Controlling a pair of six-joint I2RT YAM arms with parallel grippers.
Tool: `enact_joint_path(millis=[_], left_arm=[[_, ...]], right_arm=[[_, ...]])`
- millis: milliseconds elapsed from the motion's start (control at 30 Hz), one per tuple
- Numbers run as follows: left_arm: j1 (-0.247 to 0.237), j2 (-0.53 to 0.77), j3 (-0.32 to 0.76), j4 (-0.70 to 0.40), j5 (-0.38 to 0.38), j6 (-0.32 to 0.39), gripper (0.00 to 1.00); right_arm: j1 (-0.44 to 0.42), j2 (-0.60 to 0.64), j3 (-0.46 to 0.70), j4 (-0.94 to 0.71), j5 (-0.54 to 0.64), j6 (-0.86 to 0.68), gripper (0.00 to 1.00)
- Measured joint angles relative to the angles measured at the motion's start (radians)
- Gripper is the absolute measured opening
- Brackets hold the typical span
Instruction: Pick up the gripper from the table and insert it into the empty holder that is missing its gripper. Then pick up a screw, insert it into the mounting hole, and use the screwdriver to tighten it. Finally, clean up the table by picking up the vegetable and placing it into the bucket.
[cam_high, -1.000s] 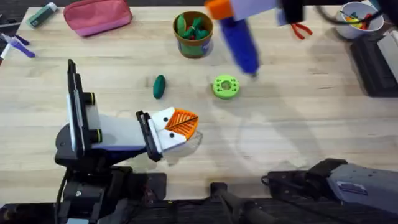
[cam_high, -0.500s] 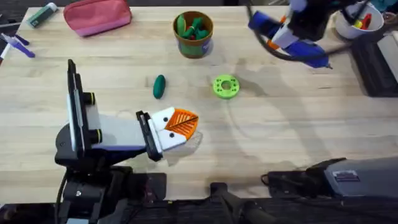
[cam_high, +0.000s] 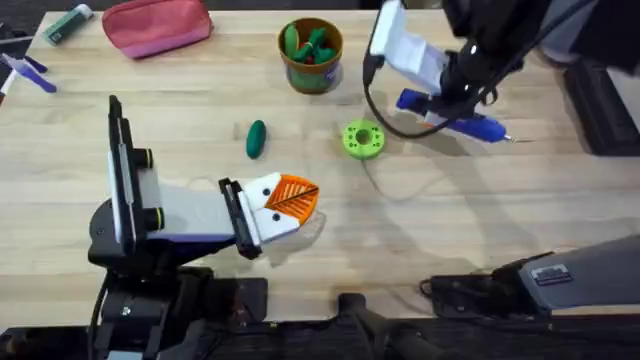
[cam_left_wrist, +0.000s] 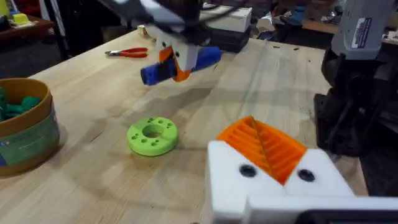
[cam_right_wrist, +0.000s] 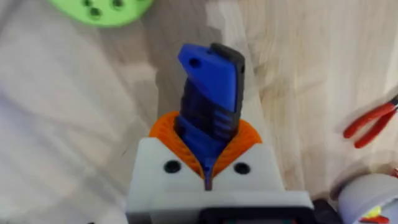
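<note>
Centre table: bare wooden tabletop (cam_high: 420, 230), open passage.
Mid-row obstacles: small dark green oval vegetable (cam_high: 256, 138), bright green flat ring (cam_high: 362, 139).
Far edge: tan-orange round bucket (cam_high: 311, 55), pink pouch (cam_high: 157, 25).

White claw (cam_left_wrist: 264, 165), orange ribbed pads (cam_left_wrist: 264, 144)

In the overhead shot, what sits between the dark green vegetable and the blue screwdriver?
The bright green ring lies between the vegetable and the screwdriver in the overhead view.
</note>
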Motion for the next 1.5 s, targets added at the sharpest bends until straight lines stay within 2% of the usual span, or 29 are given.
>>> enact_joint_path(millis=[100, 200, 467, 500, 667, 700, 733, 967, 1067, 1300, 1500], left_arm=[[0.000, 0.000, 0.000, 0.000, 0.000, 0.000, 0.017], [0.000, 0.000, 0.000, 0.000, 0.000, 0.000, 0.017], [0.000, 0.000, 0.000, 0.000, 0.000, 0.000, 0.017], [0.000, 0.000, 0.000, 0.000, 0.000, 0.000, 0.017], [0.000, 0.000, 0.000, 0.000, 0.000, 0.000, 0.017], [0.000, 0.000, 0.000, 0.000, 0.000, 0.000, 0.017], [0.000, 0.000, 0.000, 0.000, 0.000, 0.000, 0.017], [0.000, 0.000, 0.000, 0.000, 0.000, 0.000, 0.017], [0.000, 0.000, 0.000, 0.000, 0.000, 0.000, 0.017], [0.000, 0.000, 0.000, 0.000, 0.000, 0.000, 0.017], [0.000, 0.000, 0.000, 0.000, 0.000, 0.000, 0.017]], right_arm=[[-0.028, 0.000, -0.090, 0.116, 0.007, -0.009, 0.029], [-0.054, 0.001, -0.139, 0.164, 0.010, -0.010, 0.029], [-0.077, 0.001, -0.150, 0.174, 0.007, -0.009, 0.042], [-0.077, 0.001, -0.150, 0.172, 0.005, -0.008, 0.130], [-0.077, 0.001, -0.150, 0.174, 0.003, -0.013, 0.847], [-0.077, 0.001, -0.150, 0.173, 0.002, -0.014, 0.955], [-0.077, 0.001, -0.150, 0.173, 0.002, -0.012, 0.983], [-0.077, 0.001, -0.150, 0.173, -0.014, 0.008, 0.992], [-0.077, 0.000, -0.150, 0.191, -0.033, 0.063, 0.992], [-0.076, -0.064, -0.136, 0.212, -0.051, 0.365, 0.992], [-0.076, -0.152, -0.028, 0.165, -0.056, 0.682, 0.994]])
